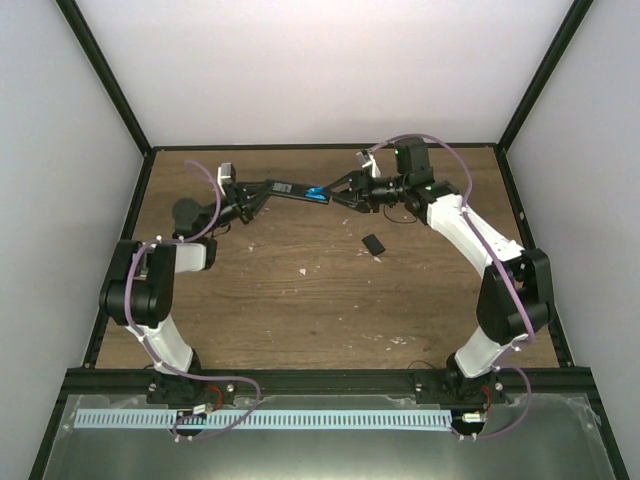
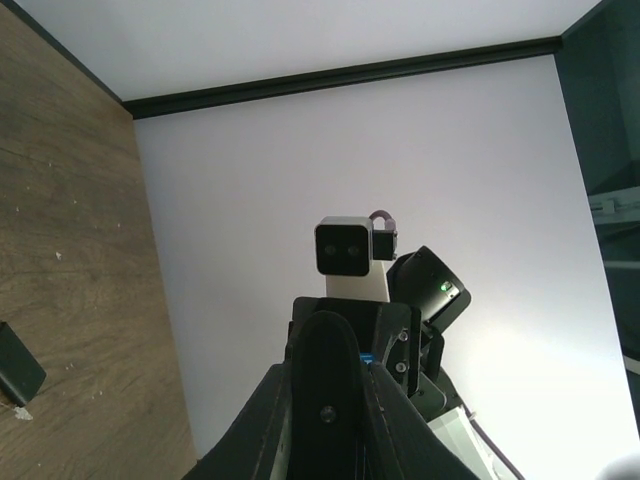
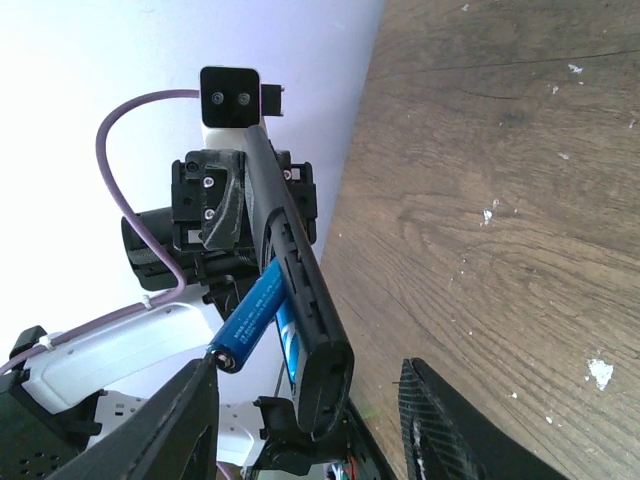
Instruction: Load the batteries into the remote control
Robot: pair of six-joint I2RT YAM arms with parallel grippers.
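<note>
My left gripper (image 1: 250,193) is shut on one end of the remote control (image 1: 285,188) and holds it level above the table. In the left wrist view the remote (image 2: 335,380) fills the gap between my fingers (image 2: 250,435). My right gripper (image 1: 342,190) is open around the remote's other end. In the right wrist view its fingers (image 3: 185,425) stand wide on either side of the remote (image 3: 305,300). One blue battery (image 3: 288,340) lies in the open compartment. The other battery (image 3: 250,315) sticks out tilted, its loose end touching or nearly touching the left finger.
The small black cover piece (image 1: 373,244) lies on the wooden table (image 1: 300,300) in front of the right gripper; it also shows in the left wrist view (image 2: 18,368). Black frame rails and white walls enclose the table.
</note>
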